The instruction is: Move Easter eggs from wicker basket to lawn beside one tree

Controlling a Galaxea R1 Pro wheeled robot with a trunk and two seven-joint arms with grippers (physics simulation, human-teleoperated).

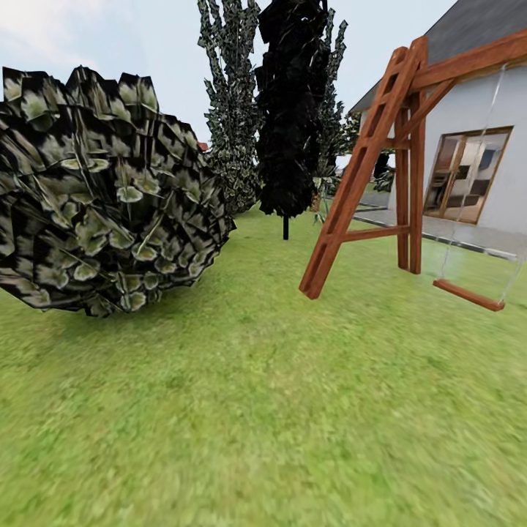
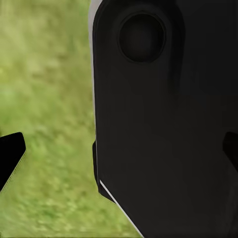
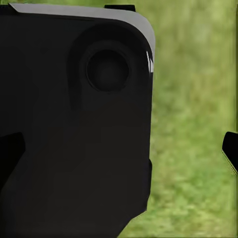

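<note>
The lawn (image 1: 263,410) spreads wide and green ahead of me in the head view. The three Easter eggs, the wicker basket and the thick-trunked tree are out of view. In the left wrist view my left gripper (image 2: 119,153) is open, its dark fingertips (image 2: 11,154) far apart at the picture's edges, with a black part of the robot's body (image 2: 163,124) and grass behind. My right gripper (image 3: 119,153) is open too, with a fingertip (image 3: 230,148) at each side edge, above grass and the black body (image 3: 74,124). Neither holds anything.
A big round leafy bush (image 1: 102,197) stands at the left. Two dark narrow cypress-like trees (image 1: 293,110) rise behind the grass. A wooden swing frame (image 1: 373,161) with a hanging seat (image 1: 468,294) stands at the right, before the white house (image 1: 476,132) and its grey paving (image 1: 468,238).
</note>
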